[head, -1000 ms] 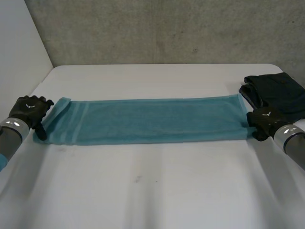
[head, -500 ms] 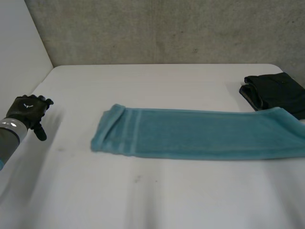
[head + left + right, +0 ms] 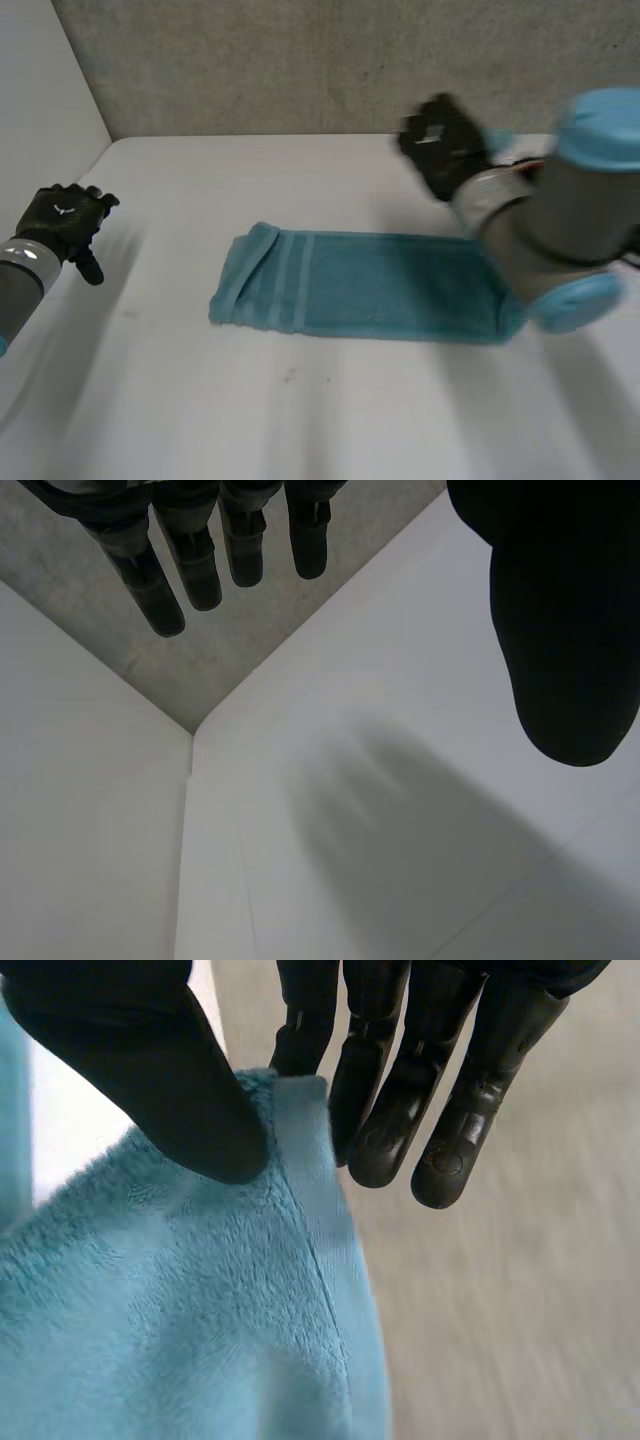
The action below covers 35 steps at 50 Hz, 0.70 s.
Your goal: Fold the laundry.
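A teal towel lies as a long strip across the middle of the white table, its striped left end slightly rumpled. My right hand is raised over the towel's right part, and its arm covers that end. In the right wrist view the thumb and fingers pinch a hemmed corner of the towel, which hangs below the palm. My left hand hovers near the table's left edge, well clear of the towel. Its fingers are straight and spread, holding nothing.
A grey concrete wall runs behind the table, and a white side wall stands along its left edge. The two walls meet the table corner just beyond my left hand's fingertips.
The towel has slid right, away from my left hand, which let go of its left end. My right hand has lifted the right end and swung up and leftward over the towel.
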### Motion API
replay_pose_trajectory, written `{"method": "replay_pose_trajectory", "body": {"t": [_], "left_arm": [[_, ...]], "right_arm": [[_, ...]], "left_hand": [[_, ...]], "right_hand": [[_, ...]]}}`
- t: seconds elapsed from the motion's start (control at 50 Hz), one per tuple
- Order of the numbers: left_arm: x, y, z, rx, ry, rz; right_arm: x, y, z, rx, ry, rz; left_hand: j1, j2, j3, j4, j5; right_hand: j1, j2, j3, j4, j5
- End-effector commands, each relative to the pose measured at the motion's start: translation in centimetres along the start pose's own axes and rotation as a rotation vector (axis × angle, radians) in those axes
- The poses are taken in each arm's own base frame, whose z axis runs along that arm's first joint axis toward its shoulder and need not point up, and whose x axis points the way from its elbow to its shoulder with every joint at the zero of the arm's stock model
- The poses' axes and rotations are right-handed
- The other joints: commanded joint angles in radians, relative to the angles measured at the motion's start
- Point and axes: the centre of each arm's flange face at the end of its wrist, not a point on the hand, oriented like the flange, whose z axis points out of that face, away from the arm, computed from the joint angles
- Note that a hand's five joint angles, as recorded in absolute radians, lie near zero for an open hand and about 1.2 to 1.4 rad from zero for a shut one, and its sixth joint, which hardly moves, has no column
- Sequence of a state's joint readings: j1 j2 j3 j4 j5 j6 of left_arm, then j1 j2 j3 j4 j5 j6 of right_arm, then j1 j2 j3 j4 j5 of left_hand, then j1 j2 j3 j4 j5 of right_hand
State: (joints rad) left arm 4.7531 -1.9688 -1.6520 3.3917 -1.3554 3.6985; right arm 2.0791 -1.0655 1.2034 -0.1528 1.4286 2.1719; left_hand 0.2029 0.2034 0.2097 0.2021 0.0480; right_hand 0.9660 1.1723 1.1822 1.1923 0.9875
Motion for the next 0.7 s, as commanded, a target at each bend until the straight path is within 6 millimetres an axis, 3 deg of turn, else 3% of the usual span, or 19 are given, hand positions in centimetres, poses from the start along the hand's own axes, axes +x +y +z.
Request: {"method": "replay_pose_trajectory", "body": {"t": [0.02, 0.06, 0.16, 0.22, 0.24, 0.26, 0.28, 0.3, 0.32, 0.36, 0.38, 0.42, 0.46, 0.54, 0.6, 0.62, 0.7], "left_arm": [[1.6, -1.6, -0.6, 0.045, 0.034, 0.009], [2.1, -2.1, -0.7, 0.058, 0.047, 0.005], [3.1, -2.9, -0.9, 0.083, 0.071, -0.002], [3.8, -3.5, -1.0, 0.103, 0.086, 0.003], [4.1, -3.8, -1.1, 0.112, 0.094, 0.006], [4.3, -4.1, -1.1, 0.121, 0.098, 0.007], [4.4, -4.2, -1.1, 0.124, 0.1, 0.006], [4.5, -4.4, -1.1, 0.13, 0.102, 0.004], [4.8, -4.9, -1.2, 0.141, 0.1, -0.005], [5.1, -5.5, -1.2, 0.158, 0.097, -0.02], [5.2, -5.8, -1.2, 0.168, 0.095, -0.03], [5.9, -6.8, -1.4, 0.201, 0.099, -0.06], [6.4, -7.5, -1.6, 0.222, 0.108, -0.077], [7.9, -8.9, -2.1, 0.273, 0.144, -0.109], [9.6, -9.7, -2.7, 0.302, 0.19, -0.121], [10.8, -10.1, -3.2, 0.314, 0.221, -0.119], [13.6, -9.9, -3.6, 0.316, 0.287, -0.104]], "right_arm": [[-10.8, -6.3, 1.5, 0.219, -0.191, -0.019], [-14.4, -7.8, 1.0, 0.286, -0.267, -0.019], [-21.6, -8.7, -1.1, 0.368, -0.439, -0.023], [-22.4, -9.3, -1.8, 0.386, -0.459, -0.022], [-22.2, -9.3, -1.7, 0.381, -0.455, -0.016], [-21.9, -9.4, -1.6, 0.378, -0.447, -0.011], [-21.7, -9.4, -1.6, 0.377, -0.444, -0.006], [-20.7, -9.8, -1.5, 0.377, -0.426, 0.011], [-20.0, -10.1, -1.5, 0.373, -0.416, 0.027], [-18.1, -11.1, -1.5, 0.37, -0.381, 0.073], [-15.7, -11.5, -1.4, 0.347, -0.338, 0.143], [-13.3, -11.0, -0.9, 0.309, -0.294, 0.218], [-9.8, -9.1, -0.2, 0.229, -0.229, 0.337], [-6.0, -5.4, -0.4, 0.076, -0.18, 0.497], [-5.2, -3.0, -1.0, -0.033, -0.19, 0.55], [-4.8, -1.0, -1.5, -0.116, -0.197, 0.577], [-5.9, 3.7, -3.5, -0.329, -0.273, 0.626]], "left_hand": [[-0.001, -0.002, -0.008, 0.0, -0.021], [-0.001, -0.002, -0.008, 0.0, -0.021], [-0.001, -0.002, -0.008, 0.0, -0.021], [0.002, 0.001, -0.005, 0.003, -0.018], [0.002, 0.001, -0.005, 0.003, -0.018], [0.002, 0.001, -0.005, 0.003, -0.018], [0.002, 0.001, -0.005, 0.003, -0.018], [0.002, 0.001, -0.005, 0.003, -0.018], [0.002, 0.001, -0.005, 0.003, -0.018], [-0.001, -0.002, -0.008, 0.0, -0.021], [-0.001, -0.002, -0.008, 0.0, -0.021], [-0.001, -0.002, -0.008, 0.0, -0.021], [-0.001, -0.002, -0.008, 0.0, -0.021], [0.002, 0.001, -0.005, 0.003, -0.018], [0.002, 0.001, -0.005, 0.003, -0.018], [0.002, 0.001, -0.005, 0.003, -0.018], [0.005, 0.004, -0.002, 0.006, -0.015]], "right_hand": [[0.43, 0.224, 0.214, 0.204, 0.234], [0.43, 0.224, 0.214, 0.204, 0.234], [0.43, 0.224, 0.214, 0.204, 0.234], [0.43, 0.224, 0.214, 0.204, 0.234], [0.43, 0.224, 0.214, 0.204, 0.234], [0.257, 0.051, 0.041, 0.031, 0.061], [-0.021, -0.227, -0.237, -0.247, -0.217], [-0.582, -0.788, -0.798, -0.808, -0.778], [-0.791, -0.998, -1.008, -1.018, -0.988], [-0.791, -0.998, -1.008, -1.018, -0.988], [-0.791, -0.998, -1.008, -1.018, -0.988], [-0.791, -0.998, -1.008, -1.018, -0.988], [-0.791, -0.998, -1.008, -1.018, -0.988], [-0.791, -0.998, -1.008, -1.018, -0.988], [-0.791, -0.998, -1.008, -1.018, -0.988], [-0.791, -0.998, -1.008, -1.018, -0.988], [-0.791, -0.998, -1.008, -1.018, -0.988]]}}
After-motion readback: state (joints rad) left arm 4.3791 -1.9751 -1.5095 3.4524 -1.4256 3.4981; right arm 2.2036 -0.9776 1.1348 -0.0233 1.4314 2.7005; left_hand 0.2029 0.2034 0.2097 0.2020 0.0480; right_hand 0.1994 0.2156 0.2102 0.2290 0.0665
